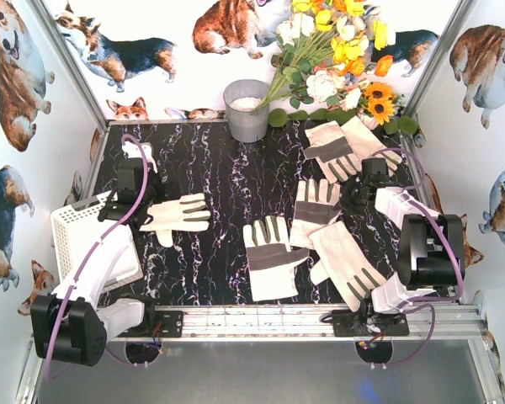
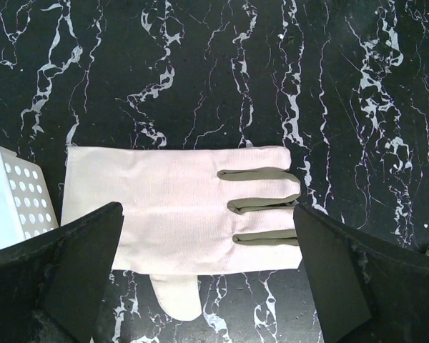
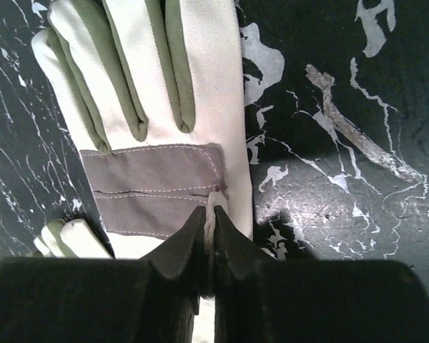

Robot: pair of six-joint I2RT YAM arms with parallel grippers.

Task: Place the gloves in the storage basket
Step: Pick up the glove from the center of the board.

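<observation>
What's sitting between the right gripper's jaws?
A pinched-up fold at the edge of a glove; the right wrist view shows it.

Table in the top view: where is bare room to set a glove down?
Bare marble lies between the grey bucket, the left glove and the middle glove. The right half is crowded with overlapping gloves.

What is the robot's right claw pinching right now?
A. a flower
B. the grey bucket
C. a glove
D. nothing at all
C: in the right wrist view, the right gripper is pressed shut on a fold of cloth at the edge of the glove.
</observation>
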